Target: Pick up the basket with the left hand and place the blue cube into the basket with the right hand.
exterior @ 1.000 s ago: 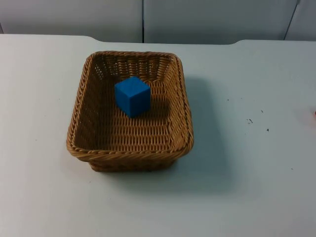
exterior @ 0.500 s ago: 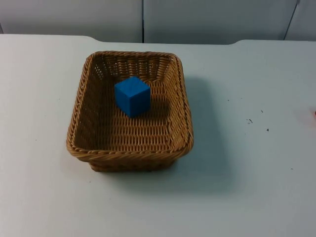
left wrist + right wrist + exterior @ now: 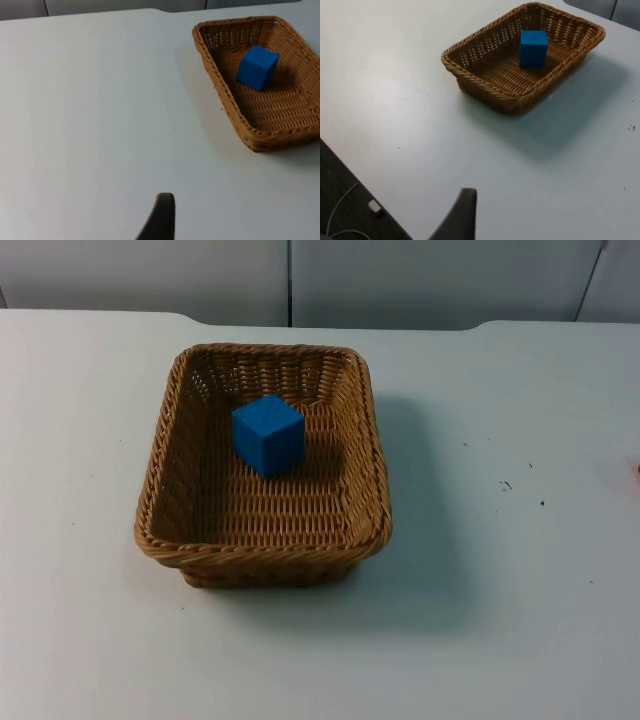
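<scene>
Left hand (image 3: 161,220): one black fingertip visible, smooth, matte, curved, tapering to a rounded end. Right hand (image 3: 459,216): one black fingertip, same finish and form.

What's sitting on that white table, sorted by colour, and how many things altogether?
Brown: 1, the wicker basket standing on the table.
Blue: 1, the cube lying inside the basket, toward its far end.
Total: 2.
</scene>
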Tool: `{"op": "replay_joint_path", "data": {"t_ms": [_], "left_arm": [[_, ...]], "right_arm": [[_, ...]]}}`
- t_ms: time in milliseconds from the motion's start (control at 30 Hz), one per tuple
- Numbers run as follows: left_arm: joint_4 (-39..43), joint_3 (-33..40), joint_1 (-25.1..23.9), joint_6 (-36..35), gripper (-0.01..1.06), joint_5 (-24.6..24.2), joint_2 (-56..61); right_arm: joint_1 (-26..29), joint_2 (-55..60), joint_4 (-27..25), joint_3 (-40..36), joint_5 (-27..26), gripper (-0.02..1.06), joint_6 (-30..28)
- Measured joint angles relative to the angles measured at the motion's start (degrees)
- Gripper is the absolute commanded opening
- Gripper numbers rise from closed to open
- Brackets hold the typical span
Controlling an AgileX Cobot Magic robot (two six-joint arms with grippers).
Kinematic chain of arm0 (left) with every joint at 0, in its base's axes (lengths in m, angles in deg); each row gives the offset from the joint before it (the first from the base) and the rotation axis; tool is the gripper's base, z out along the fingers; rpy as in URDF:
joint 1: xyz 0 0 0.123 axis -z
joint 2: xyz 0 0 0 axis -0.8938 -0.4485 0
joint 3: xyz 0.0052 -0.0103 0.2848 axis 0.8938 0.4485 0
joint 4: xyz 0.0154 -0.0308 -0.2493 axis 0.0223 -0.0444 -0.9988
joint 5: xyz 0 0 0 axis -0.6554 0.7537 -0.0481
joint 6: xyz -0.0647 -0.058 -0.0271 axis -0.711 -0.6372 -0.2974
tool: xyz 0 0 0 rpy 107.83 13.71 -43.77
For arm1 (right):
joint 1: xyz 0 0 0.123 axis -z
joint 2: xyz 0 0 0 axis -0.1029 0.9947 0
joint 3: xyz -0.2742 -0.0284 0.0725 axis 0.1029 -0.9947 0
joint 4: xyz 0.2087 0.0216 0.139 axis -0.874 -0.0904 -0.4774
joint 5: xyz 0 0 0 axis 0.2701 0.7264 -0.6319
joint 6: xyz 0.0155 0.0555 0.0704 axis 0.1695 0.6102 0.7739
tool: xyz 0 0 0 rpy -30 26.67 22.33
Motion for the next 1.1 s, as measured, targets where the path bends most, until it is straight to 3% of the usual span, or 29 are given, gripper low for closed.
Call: {"op": "replay_joint_path", "data": {"t_ms": [233, 333, 367, 400, 1100], "left_arm": [[0.0, 0.08, 0.0, 0.0, 0.8, 0.42, 0.0], [0.0, 0.08, 0.0, 0.0, 0.96, 0.42, 0.0], [0.0, 0.08, 0.0, 0.0, 0.96, 0.42, 0.0], [0.0, 0.08, 0.0, 0.0, 1.05, 0.42, 0.0], [0.0, 0.08, 0.0, 0.0, 1.05, 0.42, 0.0]], "right_arm": [[0.0, 0.0, 0.0, 0.0, 0.0, 0.93, 0.0], [0.0, 0.0, 0.0, 0.0, 0.0, 1.03, 0.0], [0.0, 0.0, 0.0, 0.0, 0.0, 1.03, 0.0], [0.0, 0.0, 0.0, 0.0, 0.0, 1.05, 0.0], [0.0, 0.0, 0.0, 0.0, 0.0, 1.05, 0.0]]}}
